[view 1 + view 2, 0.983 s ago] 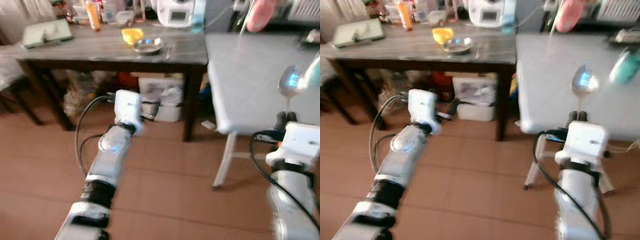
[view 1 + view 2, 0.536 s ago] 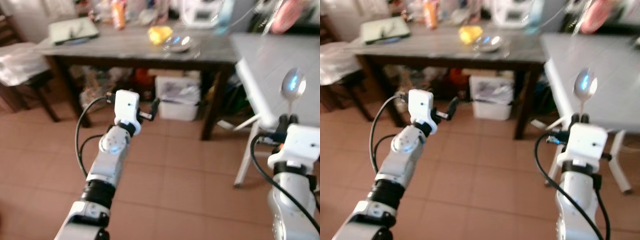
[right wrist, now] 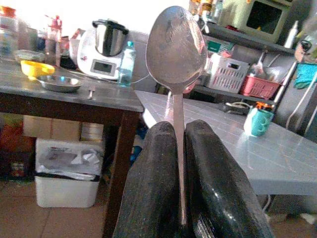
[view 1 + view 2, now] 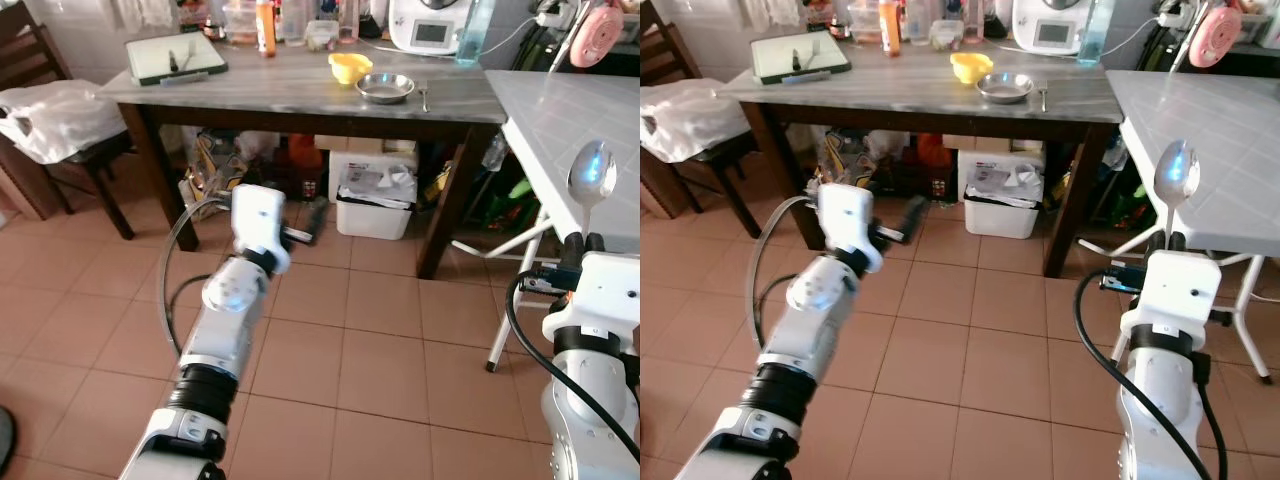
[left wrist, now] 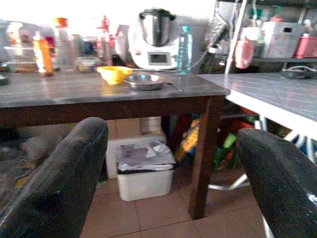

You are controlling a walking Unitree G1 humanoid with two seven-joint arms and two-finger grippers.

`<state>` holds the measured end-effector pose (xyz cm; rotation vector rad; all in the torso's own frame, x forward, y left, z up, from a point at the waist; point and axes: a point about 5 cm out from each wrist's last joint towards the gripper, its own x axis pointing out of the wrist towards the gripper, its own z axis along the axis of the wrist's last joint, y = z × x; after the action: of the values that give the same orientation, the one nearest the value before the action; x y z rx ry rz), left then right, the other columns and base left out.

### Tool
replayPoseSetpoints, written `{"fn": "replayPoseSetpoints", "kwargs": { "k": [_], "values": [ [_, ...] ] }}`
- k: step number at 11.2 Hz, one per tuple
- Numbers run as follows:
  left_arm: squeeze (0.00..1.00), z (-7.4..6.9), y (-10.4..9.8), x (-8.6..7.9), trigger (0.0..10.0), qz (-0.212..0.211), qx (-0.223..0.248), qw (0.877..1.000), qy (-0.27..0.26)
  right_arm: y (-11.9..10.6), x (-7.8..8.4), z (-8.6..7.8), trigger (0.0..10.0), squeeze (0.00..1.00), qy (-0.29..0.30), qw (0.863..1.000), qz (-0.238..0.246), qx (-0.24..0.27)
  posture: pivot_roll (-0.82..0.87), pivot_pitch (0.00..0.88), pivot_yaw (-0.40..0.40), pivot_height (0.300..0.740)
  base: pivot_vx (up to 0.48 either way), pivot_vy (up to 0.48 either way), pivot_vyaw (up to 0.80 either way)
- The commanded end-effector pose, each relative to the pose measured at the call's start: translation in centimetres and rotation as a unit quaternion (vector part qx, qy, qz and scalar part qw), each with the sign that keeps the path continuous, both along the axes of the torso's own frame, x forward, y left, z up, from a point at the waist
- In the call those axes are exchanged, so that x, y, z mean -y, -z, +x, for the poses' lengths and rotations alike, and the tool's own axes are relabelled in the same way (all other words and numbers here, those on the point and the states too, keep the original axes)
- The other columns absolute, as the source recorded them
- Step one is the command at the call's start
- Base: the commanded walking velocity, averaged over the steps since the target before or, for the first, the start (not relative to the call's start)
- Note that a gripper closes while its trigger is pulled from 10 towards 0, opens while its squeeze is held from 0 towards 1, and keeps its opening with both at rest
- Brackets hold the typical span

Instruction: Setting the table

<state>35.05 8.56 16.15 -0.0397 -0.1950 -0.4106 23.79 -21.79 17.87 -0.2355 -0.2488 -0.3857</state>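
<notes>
Looks like the carry step of setting the table; right tool (image 4: 1175, 238) is clamped tight on the handle of a shiny silver metal spoon (image 4: 590, 172), bowl pointing straight up, held out in front over the tiled floor and just beside the white tiled tabletop (image 4: 560, 110). The place setting seems to be on the dark grey marble-look tabletop (image 4: 290, 88) w/ a shallow steel dish (image 4: 385, 87), a small yellow bowl (image 4: 349, 68) and a fork (image 4: 424, 95) beside the dish; prob next move is walking closer, then lowering the spoon next to that dish. Left tool (image 5: 168, 168) is spread wide w/ nothing in it, forearm raised and stretched fwd at mid height; right forearm reaches fwd roughly level.
</notes>
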Motion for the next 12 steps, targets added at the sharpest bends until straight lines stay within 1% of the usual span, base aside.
{"fn": "replayPoseSetpoints", "kwargs": {
  "k": [1,12],
  "values": [
    [0.0,-0.12,-0.19,-0.07,10.0,0.0,0.004,1.0,0.005,-0.45,0.2,-0.29,10.0,0.0,0.004,1.0,-0.006,0.007,0.04,0.085,0.016,0.74,0.48,0.0,0.0],
    [0.0,-0.8,0.71,0.86,10.0,0.002,-0.014,0.999,0.033,-0.47,-0.07,-0.04,10.0,0.0,-0.002,1.0,-0.006,0.005,0.04,0.094,0.012,0.74,0.48,0.0,0.0]
  ]
}}
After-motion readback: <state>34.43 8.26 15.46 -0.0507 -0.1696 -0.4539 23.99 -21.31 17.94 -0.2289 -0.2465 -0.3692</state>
